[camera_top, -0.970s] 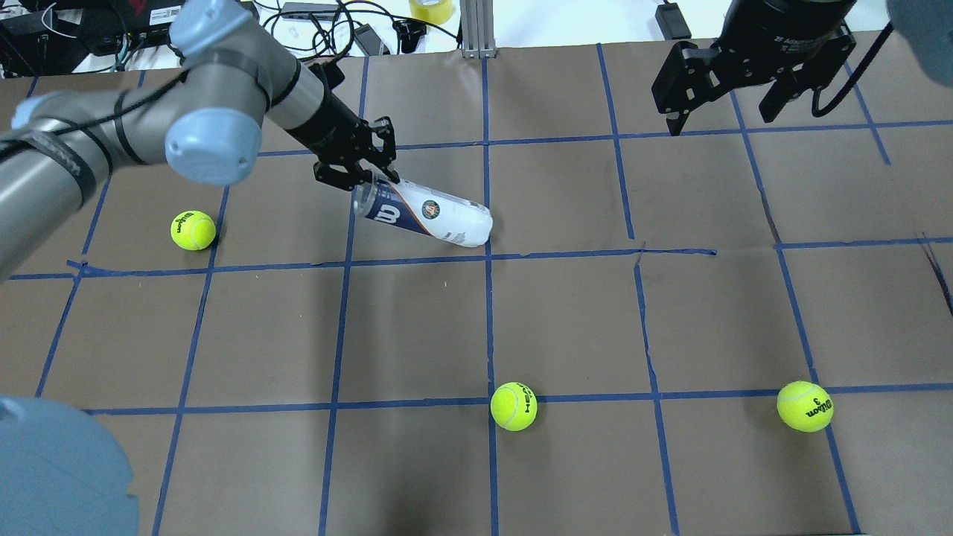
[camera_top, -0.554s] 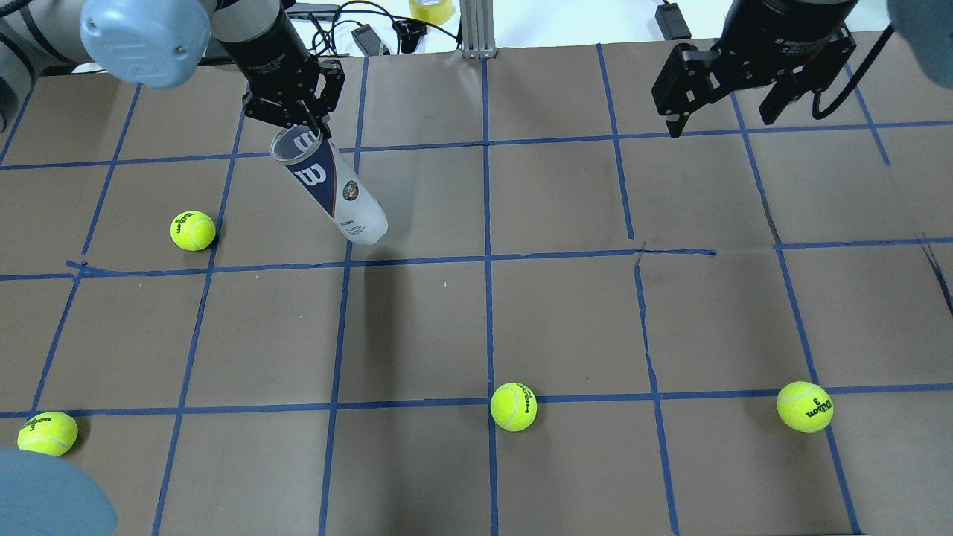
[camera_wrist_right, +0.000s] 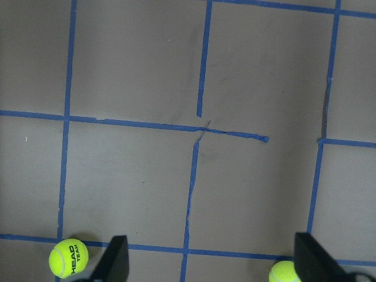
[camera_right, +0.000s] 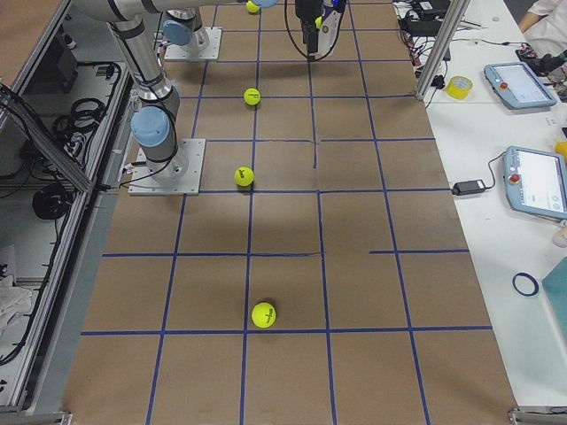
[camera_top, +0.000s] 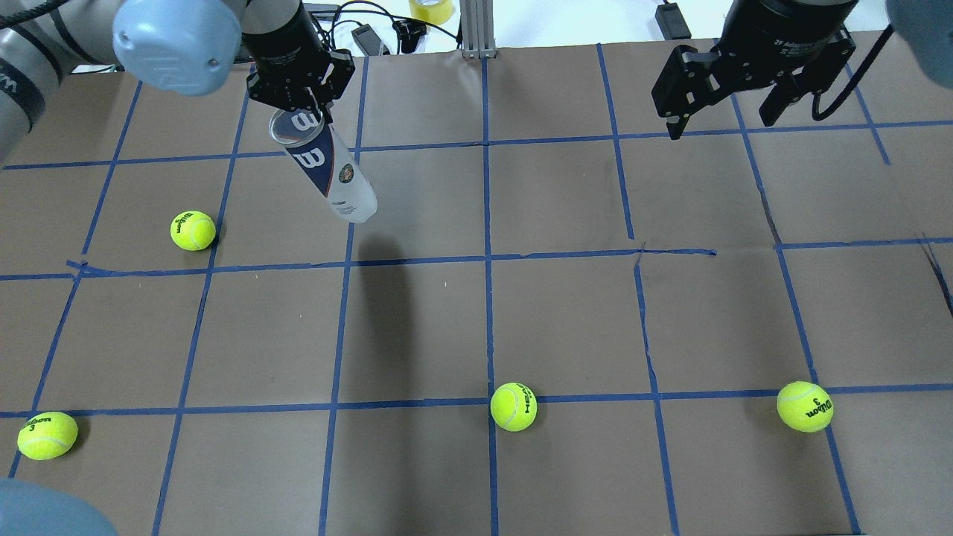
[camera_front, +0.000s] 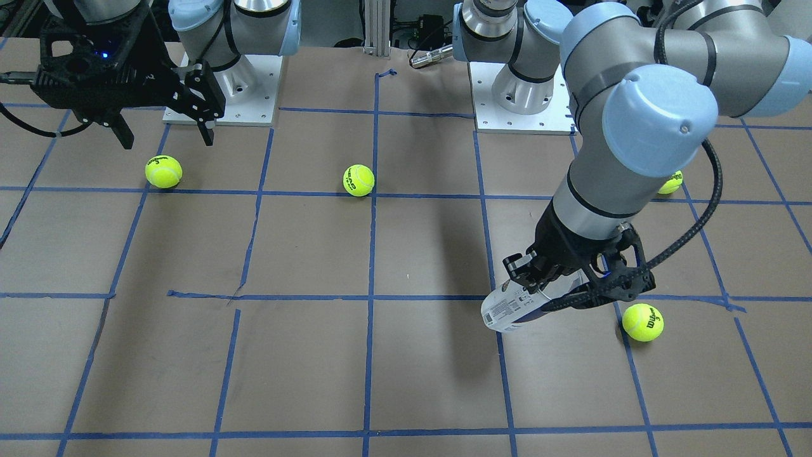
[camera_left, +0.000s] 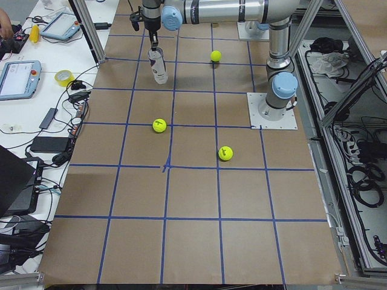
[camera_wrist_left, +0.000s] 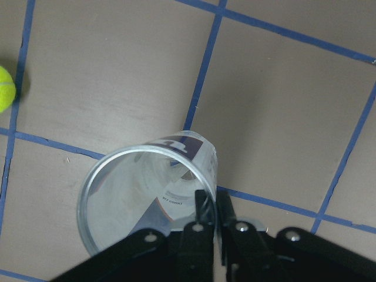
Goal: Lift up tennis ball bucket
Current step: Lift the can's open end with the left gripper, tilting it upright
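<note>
The tennis ball bucket (camera_top: 330, 170), a clear tube with a white label and a navy W band, hangs tilted in the air, open mouth up. No balls show inside it. My left gripper (camera_top: 307, 113) is shut on its rim at the far left of the table. In the left wrist view the fingers (camera_wrist_left: 204, 218) pinch the tube's wall (camera_wrist_left: 117, 176). The bucket also shows in the front view (camera_front: 515, 309) below the left gripper (camera_front: 574, 282), and in the left view (camera_left: 158, 65). My right gripper (camera_top: 721, 115) is open and empty, high at the far right.
Several tennis balls lie on the brown, blue-taped table: one near the bucket (camera_top: 193, 230), one at the near left (camera_top: 47, 435), one near the middle (camera_top: 514, 406), one at the near right (camera_top: 805, 406). Cables and a tape roll (camera_top: 431, 9) lie beyond the far edge.
The left gripper has raised the bucket and swung it left and away. It now hangs steeper and slightly higher. The right arm has not moved.
</note>
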`<state>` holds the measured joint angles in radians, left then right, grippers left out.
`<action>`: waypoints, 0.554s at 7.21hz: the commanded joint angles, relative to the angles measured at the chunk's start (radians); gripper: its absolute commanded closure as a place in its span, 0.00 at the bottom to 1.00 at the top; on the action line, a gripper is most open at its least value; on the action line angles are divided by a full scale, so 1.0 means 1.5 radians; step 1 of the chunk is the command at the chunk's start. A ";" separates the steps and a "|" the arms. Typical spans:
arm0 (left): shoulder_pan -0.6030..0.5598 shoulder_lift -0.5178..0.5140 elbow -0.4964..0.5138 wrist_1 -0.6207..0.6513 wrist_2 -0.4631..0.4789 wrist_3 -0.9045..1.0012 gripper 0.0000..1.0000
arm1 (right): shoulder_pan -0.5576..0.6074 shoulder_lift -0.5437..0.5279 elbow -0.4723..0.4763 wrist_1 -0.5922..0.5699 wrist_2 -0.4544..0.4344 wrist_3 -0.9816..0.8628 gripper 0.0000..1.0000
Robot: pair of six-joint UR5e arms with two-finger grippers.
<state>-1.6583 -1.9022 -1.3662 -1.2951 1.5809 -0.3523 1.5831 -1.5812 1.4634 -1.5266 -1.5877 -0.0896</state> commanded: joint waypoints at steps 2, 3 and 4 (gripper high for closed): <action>-0.058 -0.023 -0.045 0.102 0.005 -0.004 1.00 | 0.000 0.001 0.000 0.001 0.001 0.001 0.00; -0.081 -0.022 -0.044 0.102 0.037 -0.003 1.00 | 0.000 0.001 0.000 -0.001 0.001 0.000 0.00; -0.088 -0.029 -0.043 0.110 0.037 0.006 1.00 | 0.001 0.002 0.000 -0.001 0.002 0.001 0.00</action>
<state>-1.7669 -1.9378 -1.4297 -1.1425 1.6210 -0.3547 1.5835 -1.5797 1.4634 -1.5270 -1.5859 -0.0884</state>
